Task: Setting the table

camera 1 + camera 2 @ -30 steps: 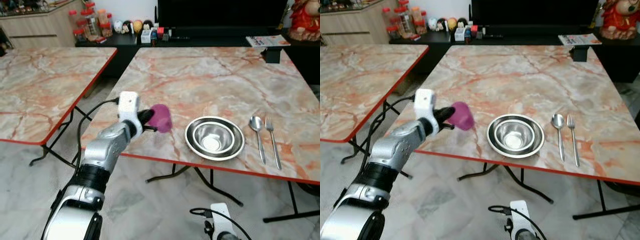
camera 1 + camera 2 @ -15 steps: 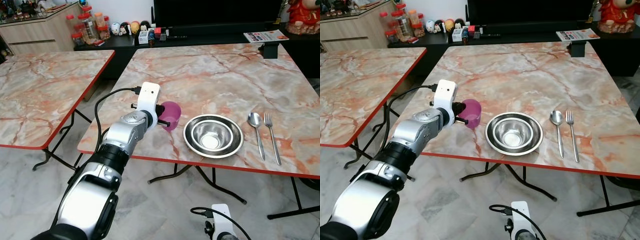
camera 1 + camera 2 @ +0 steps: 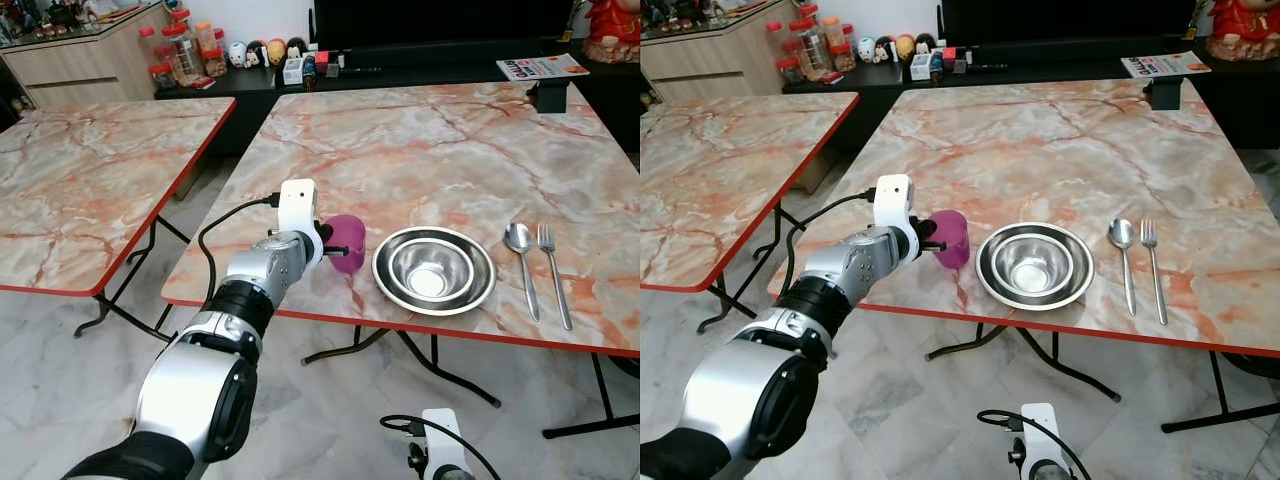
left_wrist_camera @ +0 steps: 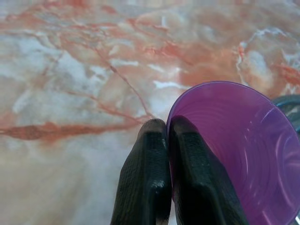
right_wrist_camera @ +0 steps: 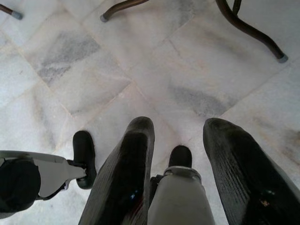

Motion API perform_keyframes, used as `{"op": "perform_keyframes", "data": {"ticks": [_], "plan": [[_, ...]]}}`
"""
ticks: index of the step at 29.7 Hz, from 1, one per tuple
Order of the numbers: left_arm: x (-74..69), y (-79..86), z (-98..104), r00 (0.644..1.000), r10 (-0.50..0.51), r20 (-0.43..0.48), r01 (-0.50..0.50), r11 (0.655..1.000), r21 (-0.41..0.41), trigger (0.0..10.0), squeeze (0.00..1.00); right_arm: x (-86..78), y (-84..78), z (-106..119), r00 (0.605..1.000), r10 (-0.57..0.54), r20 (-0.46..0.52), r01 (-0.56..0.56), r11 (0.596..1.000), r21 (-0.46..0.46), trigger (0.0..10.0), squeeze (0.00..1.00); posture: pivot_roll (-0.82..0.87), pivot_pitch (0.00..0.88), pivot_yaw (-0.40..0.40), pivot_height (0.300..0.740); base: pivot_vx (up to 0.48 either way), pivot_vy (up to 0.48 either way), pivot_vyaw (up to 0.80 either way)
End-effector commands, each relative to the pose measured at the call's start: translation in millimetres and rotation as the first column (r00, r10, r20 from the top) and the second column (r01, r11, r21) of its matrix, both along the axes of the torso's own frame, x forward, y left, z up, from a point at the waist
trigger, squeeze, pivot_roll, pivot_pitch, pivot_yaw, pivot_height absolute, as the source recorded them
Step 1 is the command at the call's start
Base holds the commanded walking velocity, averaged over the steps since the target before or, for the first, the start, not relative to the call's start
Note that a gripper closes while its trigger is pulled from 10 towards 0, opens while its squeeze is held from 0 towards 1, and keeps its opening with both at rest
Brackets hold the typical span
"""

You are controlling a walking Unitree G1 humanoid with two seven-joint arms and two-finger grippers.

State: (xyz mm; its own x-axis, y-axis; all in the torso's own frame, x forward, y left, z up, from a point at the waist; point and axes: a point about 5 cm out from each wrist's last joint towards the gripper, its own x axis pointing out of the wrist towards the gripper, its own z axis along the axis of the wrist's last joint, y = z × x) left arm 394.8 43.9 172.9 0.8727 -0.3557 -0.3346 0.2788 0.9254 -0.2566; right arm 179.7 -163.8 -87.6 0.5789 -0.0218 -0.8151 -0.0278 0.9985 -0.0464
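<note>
In the middle of the left eye view, the left gripper (image 3: 330, 247) reaches out over the near edge of the marble table (image 3: 420, 150), its two black fingers (image 4: 150, 187) pinched together on the rim of a purple cup (image 3: 346, 243): one finger inside the wall, one outside (the wrist view shows this plainly). The cup stands on the table just left of a steel bowl (image 3: 433, 270), very near it; whether the two touch cannot be told. To the right of the bowl, toward the right edge of the frame, a spoon (image 3: 520, 265) and a fork (image 3: 553, 273) lie side by side, handles pointing to the near edge.

The right gripper (image 5: 180, 154) hangs low over the pale tiled floor (image 5: 140, 61), its fingers spread apart with nothing between them.

A second marble table (image 3: 95, 170) fills the left of the frame. Along the top, jars (image 3: 175, 50) stand on a dark shelf at upper left, and a magazine (image 3: 542, 66) lies at the upper right.
</note>
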Motion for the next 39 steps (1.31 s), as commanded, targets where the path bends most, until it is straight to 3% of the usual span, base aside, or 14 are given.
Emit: {"op": "perform_keyframes", "data": {"ticks": [1, 6, 16, 20, 32, 33, 34, 35, 39], "plan": [[3.7, 3.4, 5.9, 0.999, 0.029, 0.020, -0.029, 1.000, 0.011, 10.0, 0.00, -2.0, 3.0, -1.2, 1.000, -0.014, -0.008, 0.014, 1.000, 0.009, 10.0, 0.00, -0.18, 0.000, 0.148, 0.740, 0.000, 0.000, 0.00], [6.2, 2.5, 9.4, 0.997, 0.064, 0.043, -0.066, 0.997, 0.049, 10.0, 0.00, -3.7, 2.9, -1.9, 1.000, -0.015, -0.012, 0.015, 1.000, 0.009, 10.0, 0.00, -0.19, 0.000, 0.150, 0.740, 0.000, 0.000, 0.00], [6.4, 2.5, 5.5, 0.996, 0.080, 0.034, -0.082, 0.996, 0.044, 10.0, 0.00, -4.7, 3.1, -2.4, 1.000, -0.018, -0.013, 0.018, 1.000, 0.009, 10.0, 0.00, -0.19, 0.000, 0.153, 0.740, 0.000, 0.000, 0.00], [3.3, 2.7, -5.3, 0.997, 0.080, 0.003, -0.080, 0.996, 0.045, 10.0, 0.00, -6.4, 2.9, -3.1, 1.000, -0.021, -0.017, 0.021, 1.000, 0.010, 10.0, 0.00, -0.19, 0.000, 0.155, 0.740, 0.000, 0.000, 0.00], [1.1, 2.6, -12.6, 0.997, 0.074, -0.017, -0.073, 0.996, 0.053, 10.0, 0.00, -7.7, 3.1, -3.7, 0.999, -0.025, -0.020, 0.026, 1.000, 0.011, 10.0, 0.00, -0.19, 0.000, 0.157, 0.740, 0.000, 0.000, 0.00], [1.0, 2.5, -13.0, 0.997, 0.074, -0.018, -0.073, 0.996, 0.053, 10.0, 0.22, -7.8, 3.1, -3.7, 0.999, -0.026, -0.020, 0.026, 1.000, 0.011, 10.0, 0.00, -0.19, 0.000, 0.157, 0.740, 0.000, 0.000, 0.00], [0.9, 2.5, -13.1, 0.997, 0.074, -0.019, -0.073, 0.996, 0.053, 10.0, 0.22, -7.8, 3.1, -3.7, 0.999, -0.026, -0.020, 0.026, 1.000, 0.011, 10.0, 0.00, -0.19, 0.000, 0.157, 0.740, 0.000, 0.000, 0.00], [0.9, 2.5, -13.3, 0.997, 0.074, -0.020, -0.073, 0.996, 0.052, 10.0, 0.45, -7.9, 3.0, -3.8, 0.999, -0.026, -0.020, 0.027, 1.000, 0.011, 10.0, 0.00, -0.20, 0.000, 0.158, 0.740, 0.000, 0.000, 0.00], [0.2, 1.9, -14.5, 0.997, 0.069, -0.027, -0.068, 0.997, 0.045, 10.0, 0.46, -8.2, 2.8, -3.9, 0.999, -0.028, -0.021, 0.029, 1.000, 0.011, 10.0, 0.00, -0.20, 0.000, 0.158, 0.740, 0.000, 0.000, 0.00]]}}
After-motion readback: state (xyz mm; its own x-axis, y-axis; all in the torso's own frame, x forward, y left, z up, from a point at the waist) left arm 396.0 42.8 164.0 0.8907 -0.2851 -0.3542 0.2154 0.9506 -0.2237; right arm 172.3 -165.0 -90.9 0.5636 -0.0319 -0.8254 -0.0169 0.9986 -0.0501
